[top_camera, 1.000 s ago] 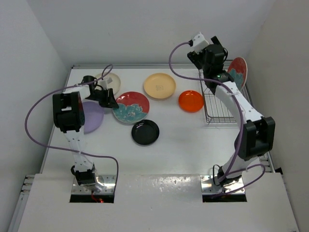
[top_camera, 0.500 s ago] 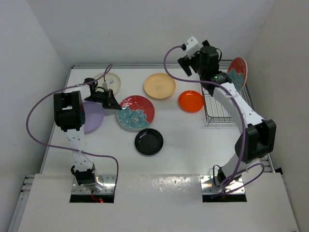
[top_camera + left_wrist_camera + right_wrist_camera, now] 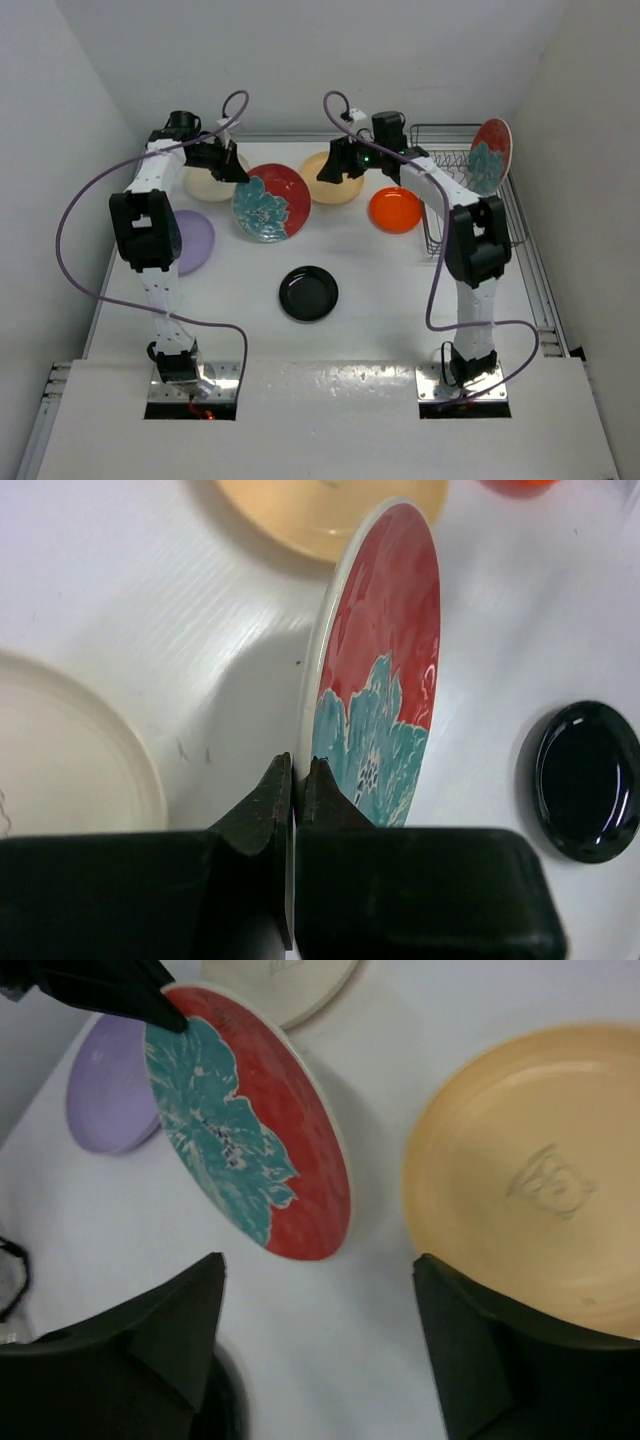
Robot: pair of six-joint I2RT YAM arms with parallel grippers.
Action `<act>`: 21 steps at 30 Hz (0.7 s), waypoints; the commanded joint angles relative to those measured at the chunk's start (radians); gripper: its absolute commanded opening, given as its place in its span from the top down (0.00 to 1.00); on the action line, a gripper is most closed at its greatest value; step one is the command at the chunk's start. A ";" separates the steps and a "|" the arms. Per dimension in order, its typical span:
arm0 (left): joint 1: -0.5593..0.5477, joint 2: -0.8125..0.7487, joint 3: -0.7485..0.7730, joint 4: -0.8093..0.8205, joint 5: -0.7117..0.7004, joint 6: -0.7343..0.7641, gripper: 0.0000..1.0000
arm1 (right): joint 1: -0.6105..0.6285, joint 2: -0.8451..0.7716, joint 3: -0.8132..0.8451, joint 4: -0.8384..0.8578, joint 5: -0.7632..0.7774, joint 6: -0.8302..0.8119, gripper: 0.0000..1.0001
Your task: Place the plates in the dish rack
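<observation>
top external view
left gripper [image 3: 229,170]: clamped on the left rim of the red round plate with teal flower pattern [image 3: 272,203]
red round plate with teal flower pattern: tilted up on edge over the white table [image 3: 400,300], left of centre, outside the rack; cannot tell whether its lower edge touches the table
right gripper [image 3: 333,170]: over the left edge of the pale orange round plate [image 3: 345,188]; finger spread not readable here
cream round plate [image 3: 203,186]: flat, far left, partly hidden by the left arm
lavender round plate [image 3: 192,240]: flat, nearer than the cream one
small glossy black round plate [image 3: 308,293]: flat, centre, well apart from the rest
small bright orange round plate [image 3: 395,210]: flat, just beside the rack
dark metal wire dish rack [image 3: 445,232]: far right of the table
second red plate with teal flowers [image 3: 490,153]: upright in the far end of the rack

left wrist view
left gripper [image 3: 297,770]: fingers pinched together on the plate's pale rim
red round plate with teal flower pattern [image 3: 385,670]: seen edge-on, steeply tilted, casting a shadow on the table
neighbours: cream round plate [image 3: 70,750] left, pale orange round plate [image 3: 320,510] above, small glossy black round plate [image 3: 588,780] right

right wrist view
right gripper [image 3: 318,1265]: fingers wide apart, holding nothing
below it: bare table between the red round plate with teal flower pattern [image 3: 250,1130] and the pale orange round plate [image 3: 530,1170]
beyond: lavender round plate [image 3: 110,1100], cream round plate [image 3: 285,980]
</observation>
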 commanded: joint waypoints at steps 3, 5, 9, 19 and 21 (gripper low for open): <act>-0.065 -0.088 0.082 -0.207 0.129 0.210 1.00 | 0.040 0.035 0.031 0.159 -0.159 0.099 0.16; -0.078 -0.088 0.109 -0.232 0.154 0.234 1.00 | 0.060 0.049 0.048 0.132 -0.168 0.045 0.16; -0.099 -0.088 0.148 -0.325 0.200 0.311 1.00 | 0.092 0.093 0.048 0.098 -0.073 -0.027 0.19; -0.117 -0.088 0.192 -0.400 0.251 0.425 1.00 | 0.134 0.158 0.021 0.122 -0.030 -0.062 0.62; -0.117 -0.088 0.192 -0.400 0.251 0.425 1.00 | 0.141 0.155 0.010 0.155 -0.017 -0.027 0.86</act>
